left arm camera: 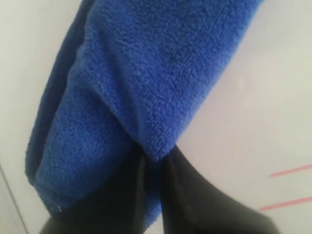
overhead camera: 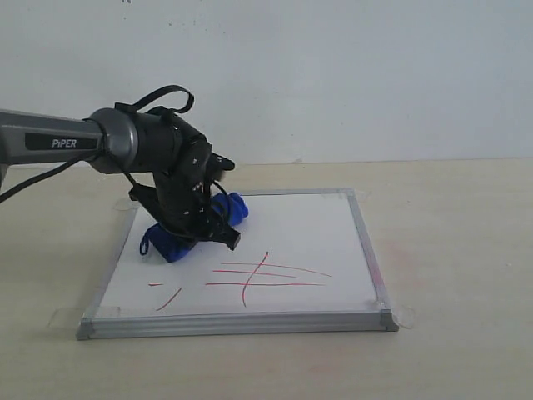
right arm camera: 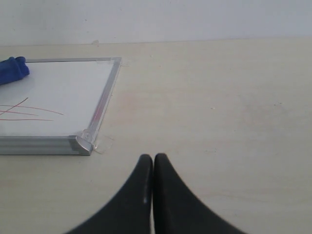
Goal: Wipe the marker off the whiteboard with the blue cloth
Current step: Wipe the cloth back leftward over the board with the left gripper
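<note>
- Closest to the lens, the left gripper [left arm camera: 155, 161] has its fingers [left arm camera: 200, 200] nipped tight on a fold of the cloth [left arm camera: 146, 73]. So narrow a pinch leaves the bulk of the roll out past the tips as a soft pad, so that fabric meets the surface, not hard plastic.
- In the exterior view that cloth sits on the board [overhead camera: 316, 221], in its left half toward the far edge, under the steeply tipped gripper. It probably presses on the white surface, but the gripper hides the contact line, so treat that as likely, not sure.
- You find the marker [overhead camera: 271, 273] nearer the front edge, around the middle: long red strokes lying across, one curved stroke crossing them, and two short stubs off to the left. Cloth and strokes are near but apart, and none of the red lies under the cloth.
- By my reading, wiping is under way and most of the red is left. The next pass calls for dragging the pad forward and to the right across the strokes, with steady downward pressure.
- Tape tabs [overhead camera: 65, 316] at the corners pin the board to the table [overhead camera: 450, 225], so it should not slide under the rubbing.
- Your right gripper [right arm camera: 153, 163] has its fingers pressed together on nothing. It is parked over the table off the board's front right corner, clear of the work.
</note>
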You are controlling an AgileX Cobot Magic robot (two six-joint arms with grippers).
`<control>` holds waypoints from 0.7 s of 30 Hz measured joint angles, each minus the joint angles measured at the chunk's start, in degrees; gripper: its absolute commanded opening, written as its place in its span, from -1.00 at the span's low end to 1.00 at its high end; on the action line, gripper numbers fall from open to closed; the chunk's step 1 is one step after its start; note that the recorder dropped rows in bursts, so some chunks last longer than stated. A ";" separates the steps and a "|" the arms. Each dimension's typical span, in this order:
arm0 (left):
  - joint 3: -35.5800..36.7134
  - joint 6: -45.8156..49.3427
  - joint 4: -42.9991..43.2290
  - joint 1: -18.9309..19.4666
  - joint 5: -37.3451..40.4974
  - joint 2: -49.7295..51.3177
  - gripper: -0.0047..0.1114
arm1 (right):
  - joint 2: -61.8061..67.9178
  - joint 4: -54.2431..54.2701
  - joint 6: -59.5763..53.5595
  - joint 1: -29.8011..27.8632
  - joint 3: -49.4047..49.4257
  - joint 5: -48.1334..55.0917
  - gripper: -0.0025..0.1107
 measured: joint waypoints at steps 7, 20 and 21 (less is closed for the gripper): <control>-0.86 -2.41 8.63 -0.96 2.10 0.90 -0.85 | 0.00 0.00 0.00 0.00 0.00 0.00 -0.96; -2.44 5.56 -1.52 -2.01 1.35 0.91 -0.85 | 0.00 0.00 0.00 0.00 0.00 0.00 -0.96; -2.44 3.94 -0.20 -2.01 1.35 0.91 -0.85 | 0.00 0.00 0.00 0.00 0.00 0.00 -0.96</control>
